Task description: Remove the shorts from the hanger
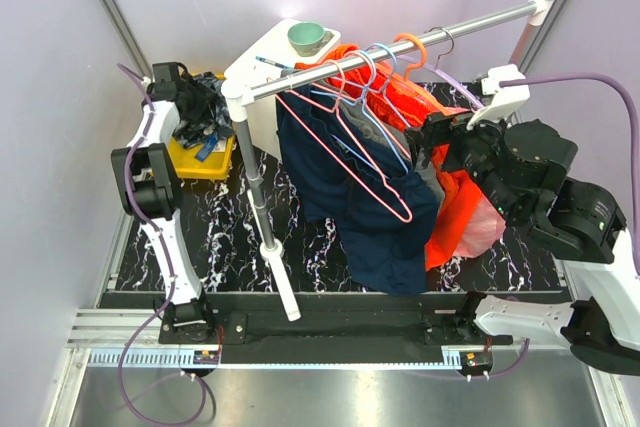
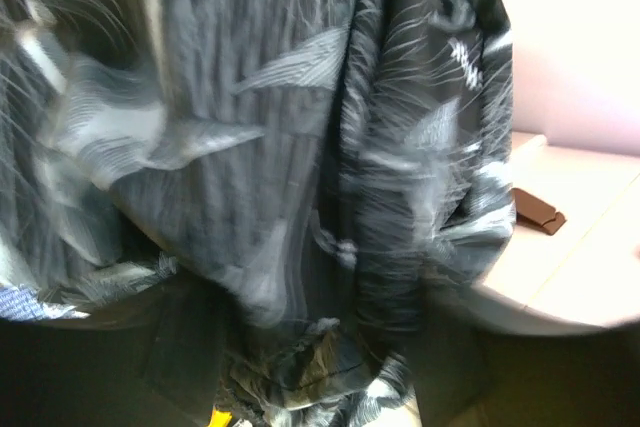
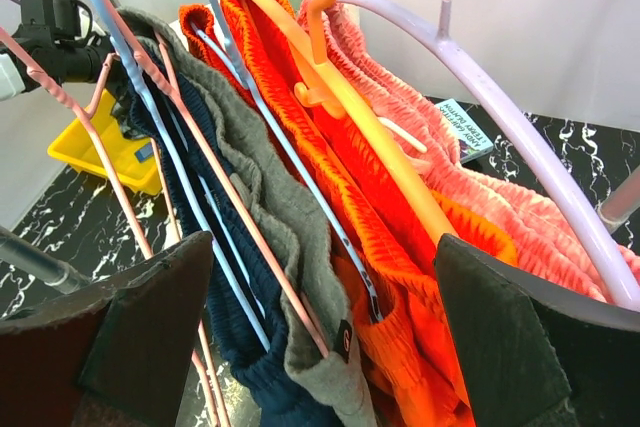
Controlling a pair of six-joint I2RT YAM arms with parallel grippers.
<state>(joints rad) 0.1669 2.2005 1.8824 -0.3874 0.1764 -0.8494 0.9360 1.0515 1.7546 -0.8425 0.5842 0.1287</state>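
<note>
Two wide-spread jaws mark the right pincer (image 3: 325,242), gripping nothing, just short of the hanging clothes. Straight ahead of it hang a grey garment (image 3: 290,247) and the orange garment (image 3: 380,247), with the navy garment (image 1: 390,237) to its left. The hanger (image 1: 343,157), bare pink wire, hangs from the rail (image 1: 400,42) on that same left side, well apart from the shorts (image 2: 300,147). Farther back, the shorts bunch against the left pincer (image 1: 185,92), above a yellow bin (image 1: 205,162). Cloth smothers its jaws, so I cannot tell whether it grips.
</note>
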